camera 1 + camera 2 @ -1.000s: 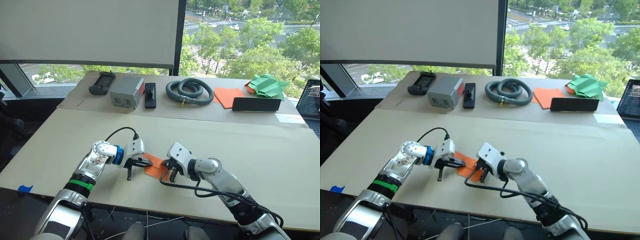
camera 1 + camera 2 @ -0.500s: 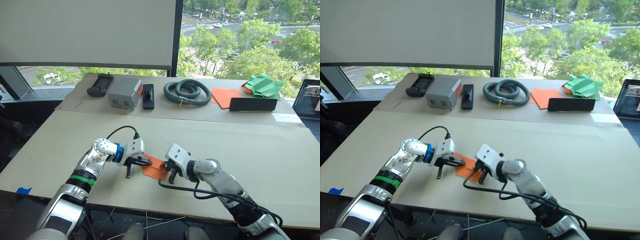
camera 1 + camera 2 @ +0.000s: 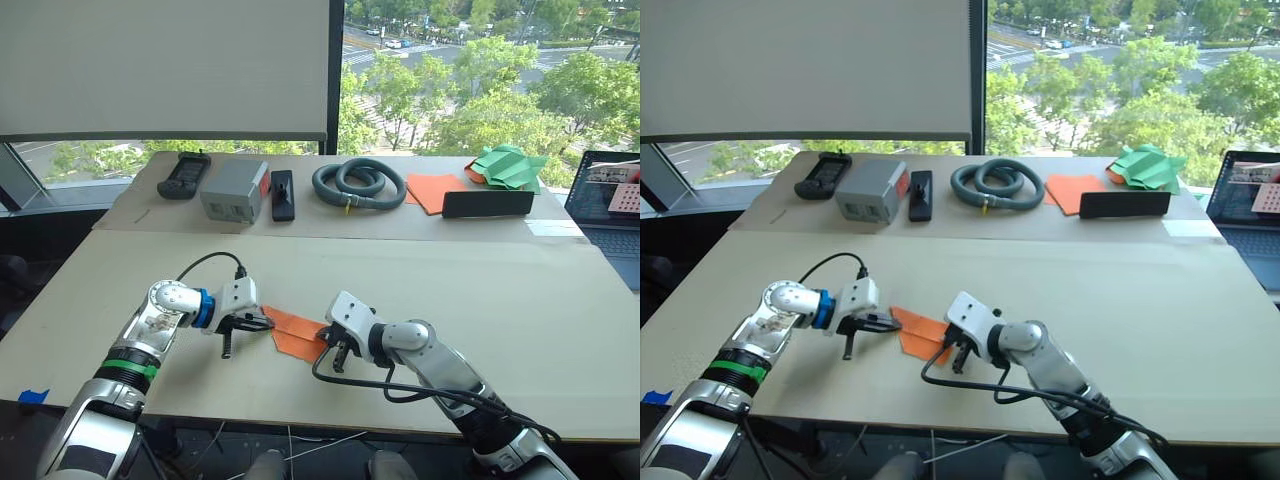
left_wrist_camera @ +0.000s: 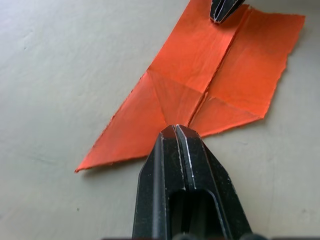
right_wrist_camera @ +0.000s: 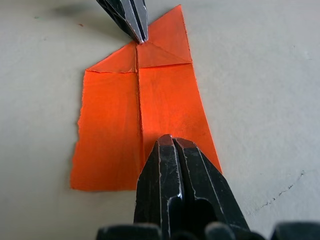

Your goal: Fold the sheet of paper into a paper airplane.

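Observation:
The sheet of paper [image 3: 296,336] lies flat on the beige table [image 3: 450,280] near its front edge. It is bright orange, with a centre crease and corner folds that make a point at its left end [image 4: 165,100]. My left gripper [image 3: 268,323] is shut, its fingertips [image 4: 176,131] pressing down where the corner folds meet the crease. My right gripper [image 3: 334,352] is shut too, its fingertips [image 5: 170,142] resting beside the crease near the sheet's square end. Each wrist view shows the other gripper's tip at the far end of the sheet.
On the back table stand a black handset [image 3: 182,173], a grey box [image 3: 232,190], a coiled grey hose [image 3: 358,183], an orange paper stack [image 3: 432,190], green paper shapes [image 3: 510,165] and a black bar [image 3: 487,203]. A laptop [image 3: 610,190] sits at the far right.
The camera has swung, shifting the whole scene. Both grippers stay shut on the sheet and seem to have drawn slightly apart along its centre crease.

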Tool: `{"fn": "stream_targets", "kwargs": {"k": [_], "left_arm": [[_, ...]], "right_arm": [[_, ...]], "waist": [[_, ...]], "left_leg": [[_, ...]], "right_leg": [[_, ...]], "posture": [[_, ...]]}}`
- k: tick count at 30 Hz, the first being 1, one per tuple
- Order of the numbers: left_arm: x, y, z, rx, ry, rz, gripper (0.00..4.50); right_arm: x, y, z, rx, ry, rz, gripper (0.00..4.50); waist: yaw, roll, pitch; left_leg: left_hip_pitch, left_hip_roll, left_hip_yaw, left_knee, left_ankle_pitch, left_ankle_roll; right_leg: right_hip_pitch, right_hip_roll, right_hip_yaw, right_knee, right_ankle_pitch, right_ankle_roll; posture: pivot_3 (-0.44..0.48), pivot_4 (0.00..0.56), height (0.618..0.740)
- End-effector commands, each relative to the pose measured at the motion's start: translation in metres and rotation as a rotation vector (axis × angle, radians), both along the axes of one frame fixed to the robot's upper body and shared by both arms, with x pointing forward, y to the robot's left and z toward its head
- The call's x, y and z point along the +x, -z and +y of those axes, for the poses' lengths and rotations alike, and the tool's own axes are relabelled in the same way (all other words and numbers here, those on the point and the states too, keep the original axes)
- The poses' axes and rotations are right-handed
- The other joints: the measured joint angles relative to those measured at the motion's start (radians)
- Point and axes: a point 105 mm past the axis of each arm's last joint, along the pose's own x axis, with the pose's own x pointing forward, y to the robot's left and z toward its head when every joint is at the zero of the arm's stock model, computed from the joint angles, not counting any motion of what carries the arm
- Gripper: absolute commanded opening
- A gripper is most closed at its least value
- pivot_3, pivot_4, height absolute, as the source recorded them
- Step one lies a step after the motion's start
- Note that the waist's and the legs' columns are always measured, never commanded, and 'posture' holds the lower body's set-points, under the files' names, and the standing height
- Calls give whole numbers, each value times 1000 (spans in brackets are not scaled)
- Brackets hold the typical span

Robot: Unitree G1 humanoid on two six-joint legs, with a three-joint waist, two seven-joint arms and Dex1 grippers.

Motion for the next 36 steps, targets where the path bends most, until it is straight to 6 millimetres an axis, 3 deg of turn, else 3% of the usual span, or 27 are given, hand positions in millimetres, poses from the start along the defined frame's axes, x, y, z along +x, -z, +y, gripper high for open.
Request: {"fn": "stream_targets", "kwargs": {"k": [1,8,14,17,20,24,29,36], "left_arm": [[-23,43,37,132,-101,169,0],[-13,30,36,78,-145,114,0],[-13,-2,29,-74,-197,71,0],[-22,-26,22,-195,-220,68,0],[-32,-42,15,-287,-240,79,0],[-38,-44,14,-309,-266,93,0],[-42,-29,19,-303,-286,104,0],[-41,-20,26,-298,-294,103,0]], "right_arm": [[-3,23,-11,-67,30,79,26],[-1,14,-5,-45,8,34,26],[-4,-36,9,146,-36,-88,26],[-5,-63,4,252,0,-127,962],[-8,-75,-3,315,39,-89,1970],[-3,-74,-16,337,93,-26,3363],[3,-50,-25,333,148,124,3363],[6,-38,-28,382,175,220,3363]], "waist": [[1,1,0],[1,1,0],[0,-1,4],[1,-2,8],[13,-4,10],[37,-7,15],[38,-7,22],[38,-5,24]], "left_leg": [[0,0,0,0,0,0],[0,0,0,-1,-1,-1],[-10,0,-1,-1,0,0],[-11,0,-1,-1,0,1],[-11,0,-2,-1,1,1],[-12,0,-2,-1,0,0],[-14,0,1,-1,-1,0],[-27,-1,1,-1,0,0]], "right_leg": [[0,0,0,0,0,0],[-3,0,0,0,0,0],[-16,1,0,2,0,0],[-17,1,1,3,3,4],[-17,2,0,3,5,7],[-16,2,-1,0,2,1],[-16,0,0,-3,1,0],[-30,0,0,-3,9,-2]], "posture": [[0,150,702],[0,150,702],[0,150,702],[0,150,702],[0,150,702],[0,150,702],[0,150,702],[0,150,702]]}}
